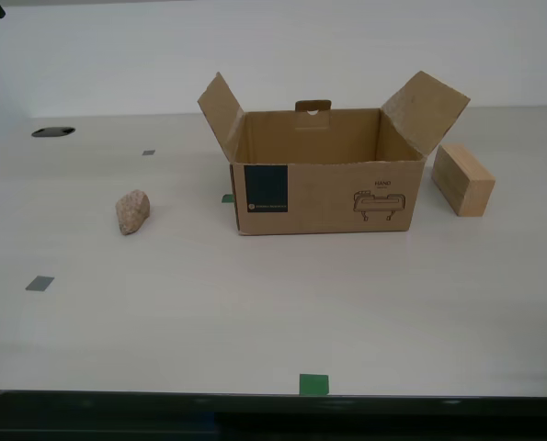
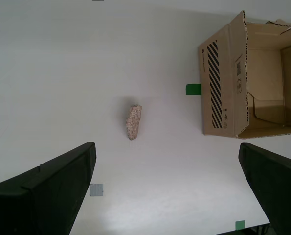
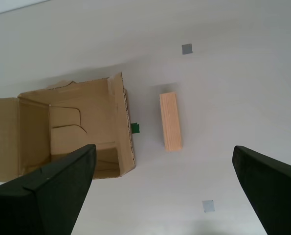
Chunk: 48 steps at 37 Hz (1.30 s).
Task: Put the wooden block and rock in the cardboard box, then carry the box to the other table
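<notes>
Nothing was packed yet at this point. The cardboard box (image 1: 326, 184) sat mid-frame in the exterior view, flaps up and empty as far as I could see, teal label and a little line drawing on the front. The rock (image 1: 132, 211) lay on the counter (image 1: 255, 312) toward the exterior view's left, well apart from the box; the wooden block (image 1: 462, 179) sat just beside the box on the exterior view's right.

My first pincer (image 3: 165, 196) hung wide open above the block (image 3: 170, 121), holding nothing, and the block's long axis ran roughly along the gap, so the fingers would close across its narrow width. My second pincer (image 2: 167, 191) was also spread open and empty, with the rock (image 2: 133, 121) below and ahead of it, its longer side lined up much the same way.

The block was smooth pale wood with flat, square faces: easy grab, I'd guess. The rock was rough, speckled and lumpy, so probably fussier. The counter was matte with small tape squares.
</notes>
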Tool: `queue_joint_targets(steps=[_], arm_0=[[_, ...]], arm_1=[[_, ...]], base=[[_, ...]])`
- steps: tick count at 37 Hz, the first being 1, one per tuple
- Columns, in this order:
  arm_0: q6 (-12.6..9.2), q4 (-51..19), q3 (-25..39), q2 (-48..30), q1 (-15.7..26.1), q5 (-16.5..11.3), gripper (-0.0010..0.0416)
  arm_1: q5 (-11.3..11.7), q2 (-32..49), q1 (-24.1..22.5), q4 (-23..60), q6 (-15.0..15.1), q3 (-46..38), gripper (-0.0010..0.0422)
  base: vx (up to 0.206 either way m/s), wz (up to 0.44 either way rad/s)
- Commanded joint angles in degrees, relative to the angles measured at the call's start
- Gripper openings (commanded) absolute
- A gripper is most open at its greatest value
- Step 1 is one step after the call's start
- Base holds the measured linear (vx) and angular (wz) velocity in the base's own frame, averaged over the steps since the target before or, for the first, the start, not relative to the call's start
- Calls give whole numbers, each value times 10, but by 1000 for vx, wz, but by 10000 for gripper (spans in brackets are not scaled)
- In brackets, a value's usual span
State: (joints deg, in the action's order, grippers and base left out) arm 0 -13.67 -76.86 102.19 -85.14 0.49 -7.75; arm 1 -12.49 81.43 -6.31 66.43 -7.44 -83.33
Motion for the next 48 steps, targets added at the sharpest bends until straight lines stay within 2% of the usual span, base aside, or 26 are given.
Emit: queue_joint_targets(steps=[1,3,7,9,20,31,34,37,43,48], arm_0=[[4,-5,0,0,0,-1,387],[4,-4,-4,0,0,-1,387],[4,-2,-28,-6,0,-1,388],[9,-2,-43,-8,0,-1,387],[9,49,-121,-14,0,-1,387],[16,100,-170,-33,-1,-1,387],[24,100,-169,-56,-1,-1,387],[43,100,-162,-81,-1,-1,387],[98,98,-133,-136,-1,-2,387],[112,97,-111,-172,-1,-2,387]], arm_1=[[1,0,0,-2,2,0,400],[9,0,0,-2,2,0,400],[52,0,0,-2,3,1,400],[62,0,0,-3,3,1,400],[62,0,0,-7,3,1,400],[62,0,0,-7,3,1,400],[62,0,0,-9,3,2,400],[62,0,0,-12,3,7,400],[62,0,0,-12,3,31,400],[62,0,0,-14,3,64,400]], base=[[0,0],[0,0],[0,0],[0,0],[0,0],[0,0],[0,0],[0,0],[0,0],[0,0]])
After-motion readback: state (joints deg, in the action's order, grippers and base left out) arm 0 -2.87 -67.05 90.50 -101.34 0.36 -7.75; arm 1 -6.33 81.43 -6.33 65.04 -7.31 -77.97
